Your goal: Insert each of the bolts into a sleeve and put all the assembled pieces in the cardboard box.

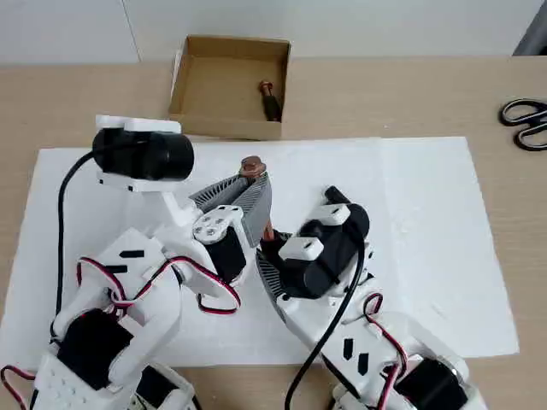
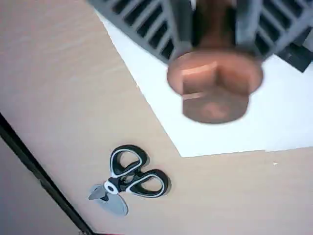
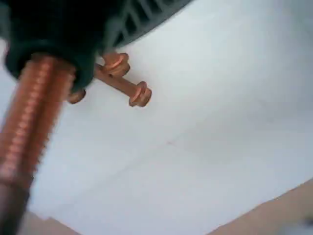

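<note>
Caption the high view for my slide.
Left tool holds a copper bolt at the sleeve in the right tool over the white sheet; one assembled piece lies in the cardboard box.

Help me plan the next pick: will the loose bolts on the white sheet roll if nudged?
The loose bolts would probably roll in an arc, not straight: round shanks, wider heads. They seem to lie crossed on the sheet, so nudging one likely shifts the other. Looking like solid metal, they are probably stiff and heavy for their size.
</note>
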Action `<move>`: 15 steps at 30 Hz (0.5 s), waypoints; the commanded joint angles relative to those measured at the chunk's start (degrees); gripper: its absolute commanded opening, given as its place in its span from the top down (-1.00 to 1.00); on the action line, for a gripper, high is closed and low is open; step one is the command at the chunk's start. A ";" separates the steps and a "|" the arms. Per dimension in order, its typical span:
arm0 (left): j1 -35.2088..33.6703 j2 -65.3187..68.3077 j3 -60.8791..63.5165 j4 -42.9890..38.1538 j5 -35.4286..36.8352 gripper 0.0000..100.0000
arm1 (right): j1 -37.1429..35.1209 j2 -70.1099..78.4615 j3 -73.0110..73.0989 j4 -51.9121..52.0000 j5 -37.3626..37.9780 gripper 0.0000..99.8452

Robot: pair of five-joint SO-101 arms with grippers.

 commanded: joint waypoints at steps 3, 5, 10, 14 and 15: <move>1.41 -0.70 -0.04 -0.53 0.44 0.99 | 0.40 -0.31 -0.35 -2.07 0.53 1.00; 3.52 -0.70 -0.04 1.32 0.44 0.99 | 0.57 -0.31 -0.44 -2.07 0.53 1.00; 5.98 -0.70 0.92 5.80 0.44 0.99 | 4.97 -0.31 -0.53 -4.18 0.62 1.00; 6.07 -0.70 2.07 8.26 0.26 0.99 | 5.67 -0.31 -0.53 -4.88 1.14 1.00; 6.15 -0.70 2.51 8.53 0.26 0.99 | 5.67 -0.31 -0.53 -4.97 1.58 1.00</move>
